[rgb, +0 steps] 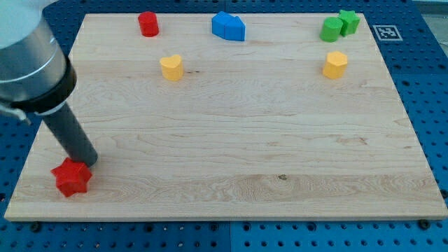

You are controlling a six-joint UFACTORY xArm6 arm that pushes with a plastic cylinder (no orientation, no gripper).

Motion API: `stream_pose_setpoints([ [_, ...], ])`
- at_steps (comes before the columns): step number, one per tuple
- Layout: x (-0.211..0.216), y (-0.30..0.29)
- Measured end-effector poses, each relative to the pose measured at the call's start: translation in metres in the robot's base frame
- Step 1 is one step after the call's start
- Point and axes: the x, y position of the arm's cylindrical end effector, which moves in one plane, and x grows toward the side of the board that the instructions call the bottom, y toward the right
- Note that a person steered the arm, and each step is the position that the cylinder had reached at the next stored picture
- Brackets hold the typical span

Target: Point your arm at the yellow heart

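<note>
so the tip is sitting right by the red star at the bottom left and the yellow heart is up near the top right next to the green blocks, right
Not quite. My tip is indeed beside the red star at the view's bottom left, but the yellow heart sits at the upper left, below the red cylinder. The yellow block near the green blocks is a hexagon-like piece. The camera view shows this.

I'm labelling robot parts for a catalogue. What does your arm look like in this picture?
A wide grey cylinder, blurred, enters from the view's top left and narrows into a straight dark rod. My tip ends plain and round. No markings or jaws show.
</note>
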Motion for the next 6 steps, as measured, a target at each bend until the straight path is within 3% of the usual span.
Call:
stream_pose_setpoints([
  [1, 0.002, 0.014],
  [2, -0.022, 0.076],
  [3, -0.072, 0.122],
  [4, -0.140, 0.142],
  [6, -0.156, 0.141],
])
